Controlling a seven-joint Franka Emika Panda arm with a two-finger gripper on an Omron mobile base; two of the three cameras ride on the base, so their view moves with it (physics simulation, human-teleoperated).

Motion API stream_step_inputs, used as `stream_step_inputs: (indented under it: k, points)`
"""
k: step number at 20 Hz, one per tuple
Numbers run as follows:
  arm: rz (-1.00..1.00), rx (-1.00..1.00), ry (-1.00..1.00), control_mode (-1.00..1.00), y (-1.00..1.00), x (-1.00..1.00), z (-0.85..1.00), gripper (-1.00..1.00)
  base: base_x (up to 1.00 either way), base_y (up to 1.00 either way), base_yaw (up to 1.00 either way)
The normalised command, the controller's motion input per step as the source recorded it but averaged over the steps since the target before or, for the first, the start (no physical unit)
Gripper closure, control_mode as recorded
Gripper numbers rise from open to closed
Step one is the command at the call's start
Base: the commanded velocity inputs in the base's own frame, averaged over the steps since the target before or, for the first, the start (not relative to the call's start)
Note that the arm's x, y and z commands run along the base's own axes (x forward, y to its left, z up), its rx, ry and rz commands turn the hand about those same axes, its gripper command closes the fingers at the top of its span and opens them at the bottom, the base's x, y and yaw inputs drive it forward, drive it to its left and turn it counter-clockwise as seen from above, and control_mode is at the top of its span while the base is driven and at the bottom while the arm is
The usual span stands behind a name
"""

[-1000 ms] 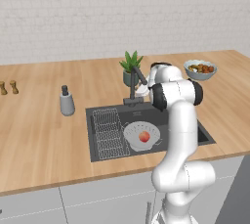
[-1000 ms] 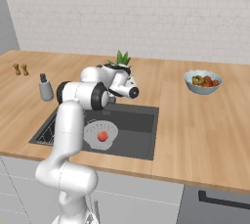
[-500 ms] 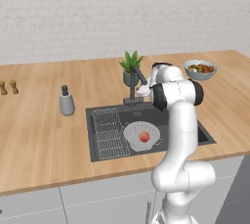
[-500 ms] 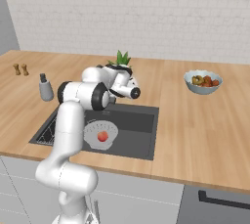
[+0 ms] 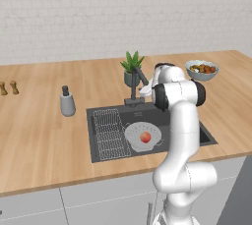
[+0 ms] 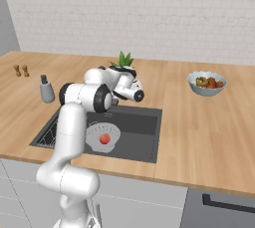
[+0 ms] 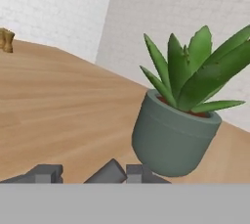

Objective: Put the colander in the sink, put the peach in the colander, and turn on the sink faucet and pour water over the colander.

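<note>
Counting largest first: 1 wooden counter (image 5: 44,130) w/ warm grain, running wall to wall under a white brick wall (image 5: 98,13); pale grey cabinet fronts below. 1 sink (image 5: 194,133), dark grey rectangular basin cut into the counter, below and in front of the claw. 1 wire grid rack (image 5: 110,133) lies in the basin's left part. 1 colander (image 5: 135,133), white, round, perforated, sits in the sink just beside the rack, below the claw. 1 peach (image 5: 145,137), small, round, orange-pink, lies inside the colander.

1 sink faucet (image 5: 137,84), dark grey metal, upright stem w/ angled straight spout, stands at the sink's back edge; the claw (image 5: 146,90) is right at it, on its right in the left base view. From the base views I cannot tell whether the claw is spread, clenched or grasping the faucet; the tips are hidden by the white wrist. In the hand view, the claw's two spread grey blocky fingers sit at the bottom, w/ the faucet's spout end between them.

1 potted plant (image 7: 178,120), spiky green leaves in a smooth grey-green round pot, stands just behind the claw. 1 fruit bowl (image 5: 202,70), grey-rimmed w/ mixed small fruits, well apart to the claw's right. 1 soap dispenser (image 5: 67,102), grey bottle w/ dark pump, to the claw's left. 2 small brown shakers (image 5: 9,88) far left on the counter.
</note>
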Motion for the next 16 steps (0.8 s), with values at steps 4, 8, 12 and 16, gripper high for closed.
stream_step_inputs:
  k: [4, 8, 12, 16]
  points:
    - [0.0, 0.0, 0.0, -1.0, -0.65, 0.01, 0.0, 1.0, 0.0, 0.0, 0.0]
    - [0.0, 0.0, 0.0, -1.0, -0.65, 0.0, -0.04, 1.0, 0.0, 0.0, 0.0]
    - [0.0, 0.0, 0.0, -1.0, -0.66, 0.0, -0.09, 1.0, 0.0, 0.0, 0.0]
    - [-0.01, 0.0, 0.04, -1.0, -0.61, 0.0, -0.23, 1.0, 0.0, 0.0, 0.0]
